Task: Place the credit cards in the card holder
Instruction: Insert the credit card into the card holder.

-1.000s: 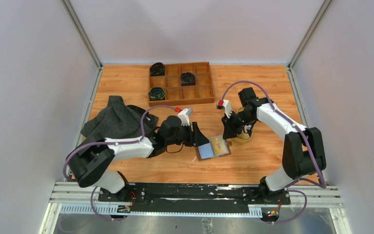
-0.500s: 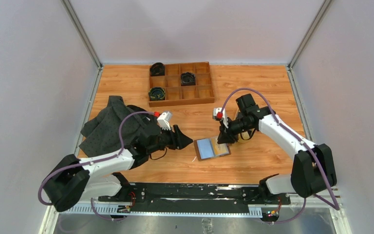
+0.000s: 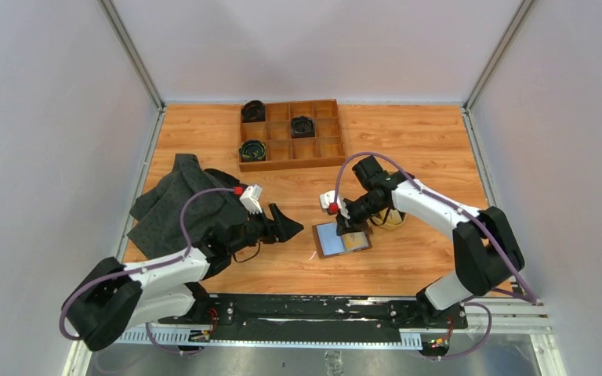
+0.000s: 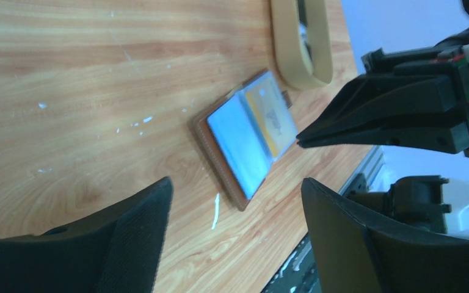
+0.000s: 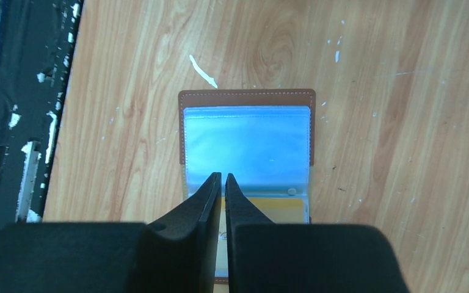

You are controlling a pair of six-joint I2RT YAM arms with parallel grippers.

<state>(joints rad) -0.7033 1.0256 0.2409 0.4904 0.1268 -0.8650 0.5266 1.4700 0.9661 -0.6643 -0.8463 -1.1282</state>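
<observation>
The left pincer (image 3: 296, 229) has let go and drawn back toward its own side, and now hangs released, jaws spread wide, near the card holder (image 3: 343, 238) but apart from it. Meanwhile the right pincer (image 5: 222, 177) has swung over from the tan oval dish (image 4: 288, 55) and sits above the holder. It is clenched to a thin slit with nothing visible between the tips, which point at the fold where the two sleeves meet; whether they touch the plastic I cannot tell. The holder lies open and flat on the counter (image 3: 407, 141), with one pale blue sleeve empty and a yellow card (image 5: 275, 209) already seated in the other. So this looks like one card delivered and the right arm pressing or steadying it, with the empty sleeve free for the next. The dish just beside the holder shows only a dark sliver inside, too little to name. A wooden compartment tray (image 3: 290, 163) and a dark cloth (image 3: 180, 200) lie well apart, blocking nothing; only the right arm itself covers the holder.
</observation>
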